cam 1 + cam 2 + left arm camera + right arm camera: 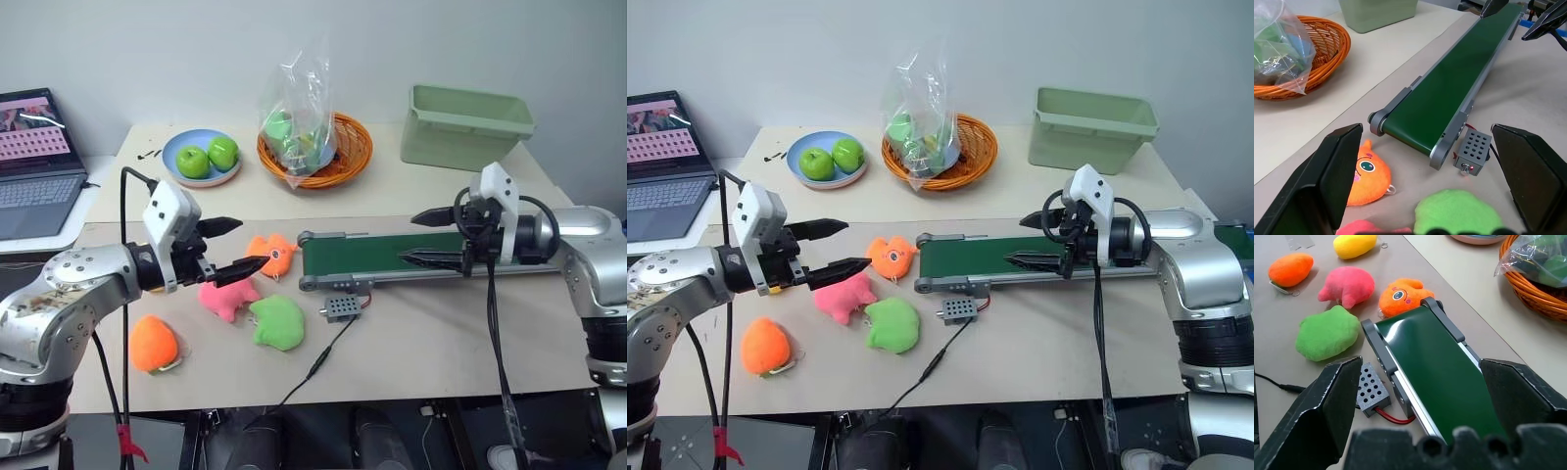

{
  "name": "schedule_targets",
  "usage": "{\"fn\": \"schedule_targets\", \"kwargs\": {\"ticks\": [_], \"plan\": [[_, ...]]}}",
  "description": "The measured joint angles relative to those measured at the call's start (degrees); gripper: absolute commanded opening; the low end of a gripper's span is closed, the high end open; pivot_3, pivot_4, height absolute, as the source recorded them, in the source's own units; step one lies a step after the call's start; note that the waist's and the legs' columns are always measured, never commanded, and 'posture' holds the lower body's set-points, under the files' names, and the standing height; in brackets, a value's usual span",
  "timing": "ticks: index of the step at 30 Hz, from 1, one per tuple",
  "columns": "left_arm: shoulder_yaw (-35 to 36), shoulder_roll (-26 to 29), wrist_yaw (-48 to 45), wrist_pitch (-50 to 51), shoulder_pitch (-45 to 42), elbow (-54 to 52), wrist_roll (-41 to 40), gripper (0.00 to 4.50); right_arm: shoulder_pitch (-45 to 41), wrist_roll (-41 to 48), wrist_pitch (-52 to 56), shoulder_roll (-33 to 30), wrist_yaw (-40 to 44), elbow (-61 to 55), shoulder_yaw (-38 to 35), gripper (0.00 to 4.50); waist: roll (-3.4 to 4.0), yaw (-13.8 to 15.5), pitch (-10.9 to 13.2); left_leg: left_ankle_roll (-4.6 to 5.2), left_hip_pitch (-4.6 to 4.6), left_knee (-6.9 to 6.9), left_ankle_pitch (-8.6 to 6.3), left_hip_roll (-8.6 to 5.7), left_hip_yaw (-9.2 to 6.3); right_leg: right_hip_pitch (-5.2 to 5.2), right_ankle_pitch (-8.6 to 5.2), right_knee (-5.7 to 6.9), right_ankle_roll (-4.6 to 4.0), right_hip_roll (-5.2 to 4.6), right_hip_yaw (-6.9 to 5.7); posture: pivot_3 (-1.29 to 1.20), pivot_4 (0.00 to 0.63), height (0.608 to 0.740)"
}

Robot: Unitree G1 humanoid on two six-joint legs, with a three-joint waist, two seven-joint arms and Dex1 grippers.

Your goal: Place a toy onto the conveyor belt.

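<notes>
The toy, a small yellow oval plush (1354, 245), lies on the table past the pink plush (1347, 285), away from the conveyor belt's end. In the eye views my left hand covers it. The conveyor belt (392, 257) is long, dark green and bare, with grey rails. My left gripper (250, 243) hovers open above the pink plush and beside the orange fish plush (271, 255), holding nothing. My right gripper (408, 239) hangs open and empty over the belt's middle.
A green plush (277, 321) and a round orange plush (154, 343) lie near the front. A grey control box (340, 308) with a cable sits by the belt's end. Behind are a wicker basket (343, 162), a plate of apples (201, 157), a green bin (465, 127) and a laptop (34, 166).
</notes>
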Motion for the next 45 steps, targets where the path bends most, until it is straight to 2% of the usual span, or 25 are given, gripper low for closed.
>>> {"fn": "schedule_targets", "kwargs": {"ticks": [8, 11, 14, 19, 21, 23, 25, 29, 33, 39, 42, 45], "plan": [[3.91, -1.72, 4.42, 1.18, 1.08, 0.83, -0.1, 4.47, -4.36, -3.21, -4.9, 5.08, 0.51, 4.36, 4.64, 4.5, 0.0, -0.32, 0.0, 0.0, 0.05, 0.0, 0.0, 0.02, 0.04, -0.01, 0.04, 0.05, 0.0, 0.03, 0.08, 0.0, 0.15, 0.74], [7.5, -1.76, 7.33, 2.19, 2.46, 3.02, 0.26, 4.47, -6.39, -4.38, -7.04, 5.77, 2.51, 6.32, 6.93, 4.5, 0.0, -0.24, 0.0, 0.0, 0.05, 0.01, 0.0, 0.01, 0.04, -0.02, 0.05, 0.02, 0.01, 0.02, 0.09, 0.0, 0.15, 0.74], [13.98, -2.79, 12.37, 2.5, 4.8, 5.31, 1.37, 4.47, -9.39, -4.84, -9.12, 6.89, 5.78, 8.58, 8.98, 4.5, 0.0, -0.51, 0.0, -0.01, 0.06, -0.01, 0.0, 0.05, 0.04, -0.08, 0.05, 0.04, 0.01, 0.05, 0.1, 0.0, 0.15, 0.74], [22.81, -4.95, 14.94, 2.2, 15.92, 0.93, 1.35, 4.47, -13.27, -7.4, -13.34, 9.44, 9.09, 15.14, 11.05, 4.5, -0.03, -0.26, 0.0, -0.03, 0.0, -0.01, -0.01, 0.04, 0.06, -0.13, 0.07, -0.02, -0.02, 0.02, 0.14, 0.0, 0.15, 0.74], [24.08, -5.45, 14.9, 2.15, 17.78, 0.09, 1.25, 4.47, -13.55, -7.92, -13.98, 9.91, 9.61, 15.94, 11.31, 4.5, -0.03, -0.05, 0.0, -0.04, 0.0, -0.02, -0.01, 0.04, 0.05, -0.14, 0.07, 0.0, -0.03, 0.01, 0.12, 0.0, 0.15, 0.74], [30.62, -9.66, 13.01, 0.74, 26.97, -4.79, -1.31, 4.47, -14.49, -7.83, -14.75, 11.03, 11.89, 16.6, 12.02, 4.5, -0.02, -0.38, -0.01, -0.04, -0.03, -0.05, -0.08, 0.16, 0.12, -0.22, 0.11, -0.05, -0.08, 0.0, 0.25, 0.0, 0.15, 0.74], [34.29, -13.98, 11.34, 0.66, 34.09, -7.71, -4.99, 4.47, -14.66, -7.8, -14.83, 10.68, 14.04, 17.27, 12.05, 4.5, -0.03, -0.48, -0.01, 0.02, -0.11, -0.03, -0.17, 0.2, 0.18, -0.29, 0.09, -0.08, -0.05, -0.02, 0.27, 0.0, 0.15, 0.74], [39.72, -18.93, 11.05, -0.22, 41.74, -7.98, -8.99, 4.47, -15.76, -7.75, -14.98, 11.33, 17.0, 17.87, 12.14, 4.5, -0.04, 0.07, -0.01, -0.11, -0.14, -0.01, -0.09, 0.28, 0.19, -0.41, 0.16, 0.03, -0.17, 0.08, 0.21, 0.0, 0.15, 0.74], [39.68, -22.53, 11.72, -3.33, 45.16, -4.99, -7.6, 4.47, -16.3, -8.14, -15.76, 12.23, 17.52, 19.62, 12.16, 4.5, -0.05, 0.14, -0.02, -0.14, 0.33, 0.02, -0.07, 0.3, 0.22, 0.24, 0.19, -0.11, -0.24, 0.2, 0.12, 0.0, 0.15, 0.74], [35.38, -26.65, 16.4, -5.72, 45.09, -1.11, -3.81, 4.47, -16.38, -9.12, -16.75, 12.28, 17.51, 20.62, 12.15, 4.5, -0.07, 0.05, -0.03, -0.14, 0.37, 0.0, -0.07, 0.35, 0.24, 0.22, 0.19, -0.07, -0.24, 0.25, 0.13, 0.0, 0.15, 0.74], [35.02, -29.5, 19.08, -4.51, 43.01, 2.06, -7.71, 4.47, -16.38, -9.23, -16.74, 12.22, 17.4, 20.47, 12.14, 4.5, -0.11, 0.02, -0.05, -0.14, 0.34, 0.01, -0.08, 0.37, 0.23, 0.2, 0.19, -0.08, -0.24, 0.25, 0.13, 0.0, 0.15, 0.74], [36.68, -30.91, 19.82, -2.89, 41.86, 6.83, -15.32, 4.47, -16.37, -10.01, -16.73, 11.22, 17.06, 19.98, 12.13, 4.5, -0.12, -0.11, -0.06, -0.14, 0.34, 0.01, -0.08, 0.48, 0.24, 0.15, 0.19, -0.06, -0.24, 0.25, 0.15, 0.0, 0.15, 0.74]]}}
